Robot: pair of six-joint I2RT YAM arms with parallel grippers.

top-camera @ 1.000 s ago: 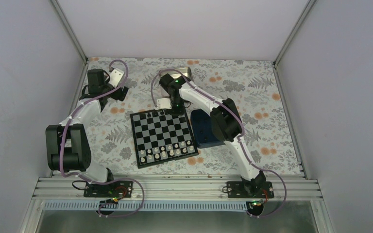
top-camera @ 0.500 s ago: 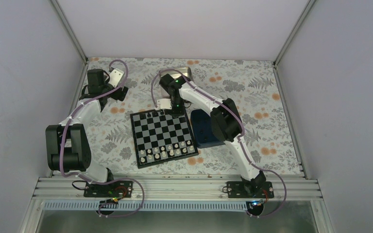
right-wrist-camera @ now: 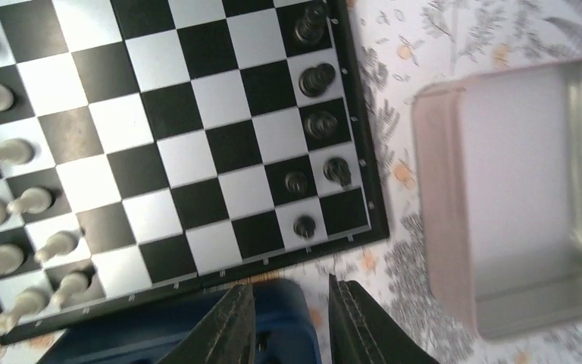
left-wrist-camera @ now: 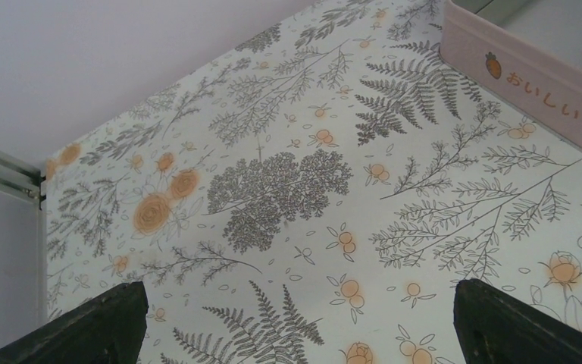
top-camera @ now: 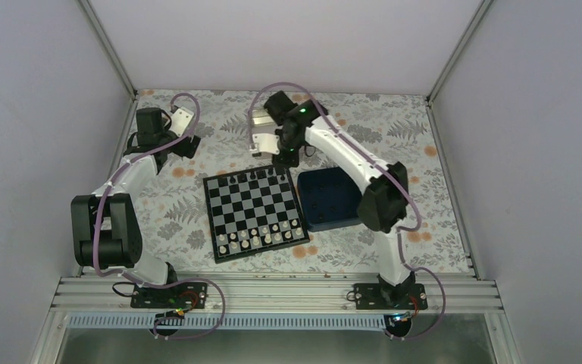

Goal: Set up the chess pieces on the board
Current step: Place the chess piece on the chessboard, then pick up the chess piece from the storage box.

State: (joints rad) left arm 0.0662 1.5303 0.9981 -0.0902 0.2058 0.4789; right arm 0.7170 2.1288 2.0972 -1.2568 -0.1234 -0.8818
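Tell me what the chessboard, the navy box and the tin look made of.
Chessboard: glossy, likely plastic or lacquered metal; its pale squares catch a silvery sheen. Navy box: matte, probably plastic or card; no glints show. Tin: apparently sheet metal, pale pink paint outside, bare and shiny inside, where it reflects light.

Soft, even light, faint shadows; slight blur in the right wrist view.
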